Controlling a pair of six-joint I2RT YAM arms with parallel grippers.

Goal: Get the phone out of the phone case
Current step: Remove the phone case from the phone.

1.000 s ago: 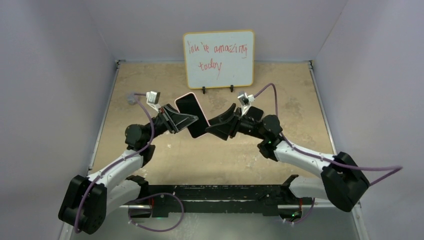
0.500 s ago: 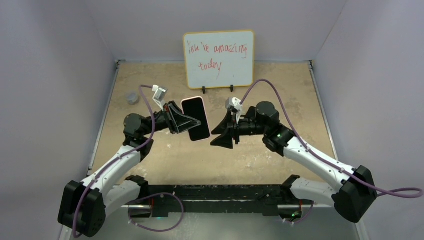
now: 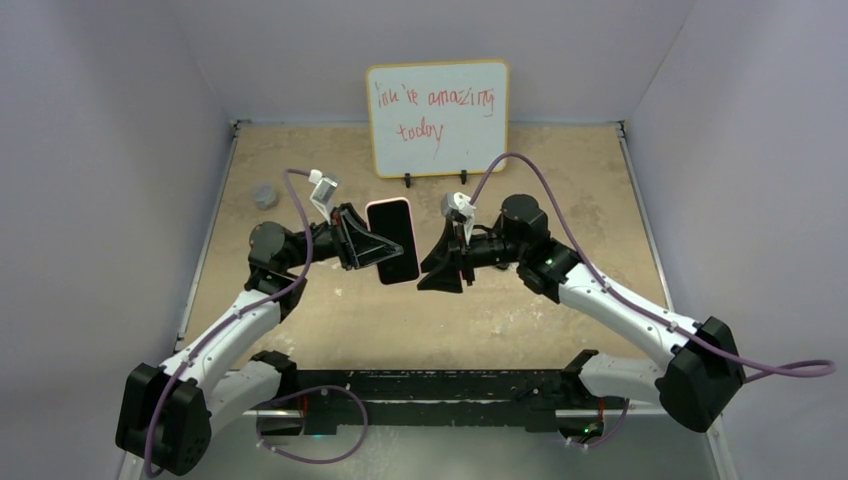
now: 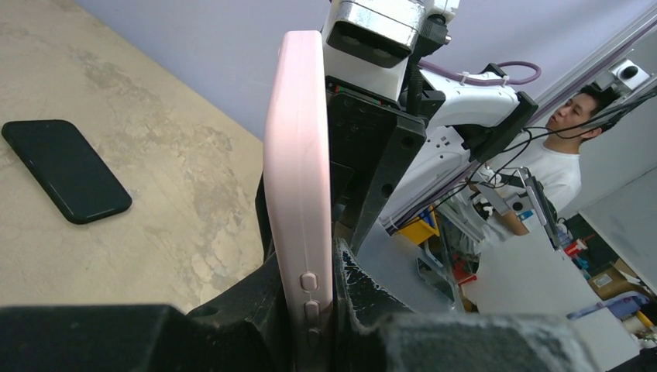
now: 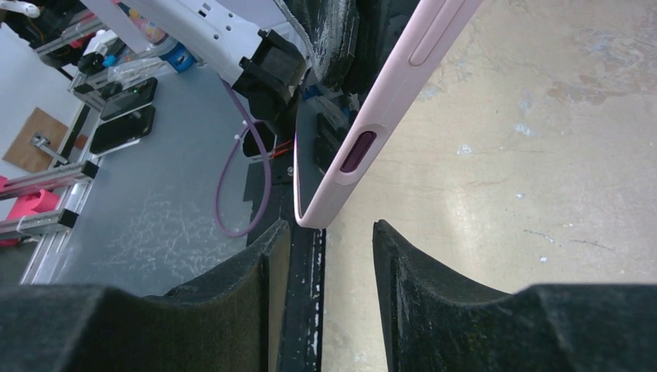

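Note:
The pink phone case stands upright above the table with the phone's dark screen facing the top camera. My left gripper is shut on its left side. In the left wrist view the case runs edge-on, its side buttons pinched between my left gripper. My right gripper hangs open just right of the case's lower edge. In the right wrist view the case's bottom corner sits just above the gap of my right gripper and touches neither fingertip.
A second black phone lies flat on the table, seen only in the left wrist view. A whiteboard stands at the back wall. A small grey object sits at the far left. Walls close in three sides.
My left gripper turned the cased phone more upright and held it there. My right gripper turned and dropped toward the case's lower edge, and its jaws narrowed a little.

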